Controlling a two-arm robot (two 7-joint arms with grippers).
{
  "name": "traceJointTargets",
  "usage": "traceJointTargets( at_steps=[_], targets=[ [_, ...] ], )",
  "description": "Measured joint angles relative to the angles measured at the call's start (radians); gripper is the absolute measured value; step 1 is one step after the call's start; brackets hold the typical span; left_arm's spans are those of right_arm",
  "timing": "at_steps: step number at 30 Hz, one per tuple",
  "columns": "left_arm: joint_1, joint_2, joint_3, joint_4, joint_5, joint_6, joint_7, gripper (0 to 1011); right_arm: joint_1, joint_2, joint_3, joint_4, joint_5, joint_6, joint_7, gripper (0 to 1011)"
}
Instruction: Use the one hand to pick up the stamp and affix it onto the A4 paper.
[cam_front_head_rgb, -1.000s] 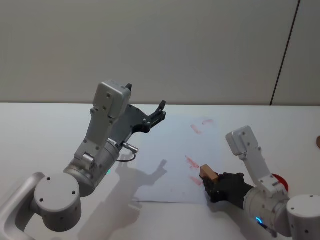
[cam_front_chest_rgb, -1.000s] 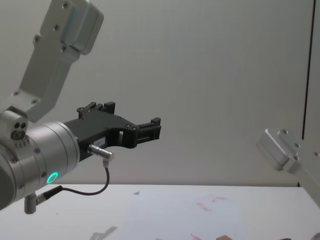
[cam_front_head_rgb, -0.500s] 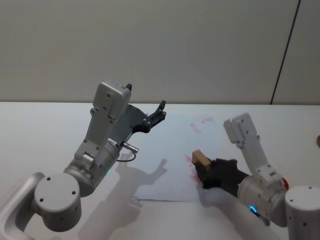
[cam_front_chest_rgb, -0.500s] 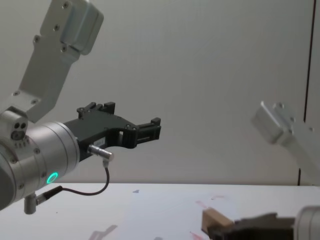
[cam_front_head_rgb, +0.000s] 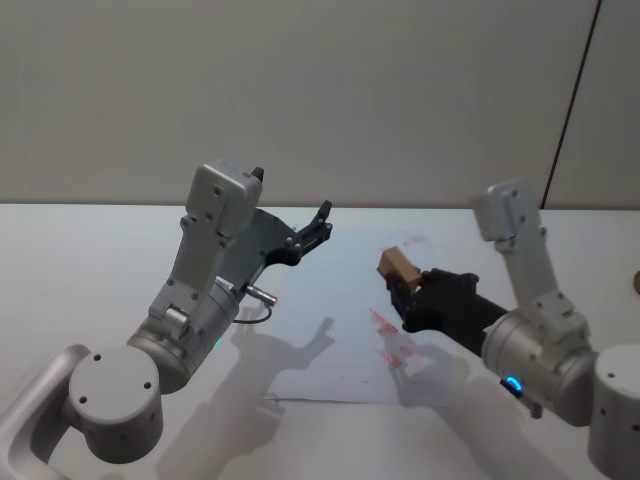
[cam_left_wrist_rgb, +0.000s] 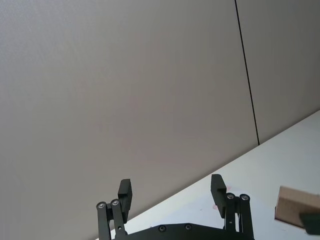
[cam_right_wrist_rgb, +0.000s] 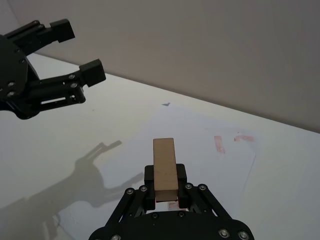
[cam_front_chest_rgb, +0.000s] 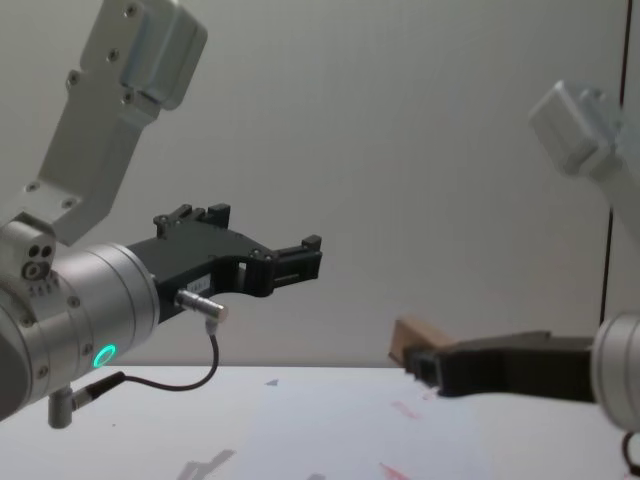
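Observation:
My right gripper (cam_front_head_rgb: 404, 284) is shut on the stamp (cam_front_head_rgb: 396, 265), a light-brown wooden block, and holds it in the air above the right half of the A4 paper (cam_front_head_rgb: 340, 300). The stamp (cam_right_wrist_rgb: 164, 169) sticks out past the black jaws, with the A4 paper (cam_right_wrist_rgb: 190, 135) and its red marks below. From the side, the stamp (cam_front_chest_rgb: 415, 337) hangs well above the table in the right gripper (cam_front_chest_rgb: 425, 362). My left gripper (cam_front_head_rgb: 322, 226) is open and raised over the paper's left side; the left gripper (cam_left_wrist_rgb: 172, 192) has empty fingers.
Red stamp marks (cam_front_head_rgb: 390, 340) lie on the sheet under the right gripper, and more marks (cam_front_head_rgb: 412, 241) lie near its far right corner. A red round object (cam_front_head_rgb: 565, 365) sits on the white table behind the right arm.
The right gripper has lifted the stamp off the paper's near right part and carried it up and farther back. The left arm has not moved.

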Motion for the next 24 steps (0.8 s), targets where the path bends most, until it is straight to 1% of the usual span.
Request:
traceJointTargets(
  at_steps=[3, 6, 9, 15, 16, 19, 24],
  targets=[
    [0.0, 0.0, 0.0, 0.0, 0.0, 0.0, 0.0, 1003, -0.007, 0.008, 0.009, -0.019, 0.013, 0.0, -0.011, 221],
    [0.0, 0.0, 0.0, 0.0, 0.0, 0.0, 0.0, 1002, -0.026, 0.027, 0.026, -0.048, 0.037, 0.002, -0.036, 221],
    [0.0, 0.0, 0.0, 0.0, 0.0, 0.0, 0.0, 1003, -0.04, 0.04, 0.036, -0.066, 0.05, 0.002, -0.051, 221],
    [0.0, 0.0, 0.0, 0.0, 0.0, 0.0, 0.0, 1003, -0.093, 0.09, 0.074, -0.115, 0.09, 0.0, -0.097, 221],
    [0.0, 0.0, 0.0, 0.0, 0.0, 0.0, 0.0, 1003, -0.093, 0.09, 0.074, -0.115, 0.09, 0.0, -0.097, 221],
    [0.0, 0.0, 0.0, 0.0, 0.0, 0.0, 0.0, 1003, -0.129, 0.123, 0.096, -0.14, 0.109, -0.007, -0.121, 221],
    [0.0, 0.0, 0.0, 0.0, 0.0, 0.0, 0.0, 1003, -0.165, 0.152, 0.116, -0.163, 0.125, -0.016, -0.141, 221]
  ],
)
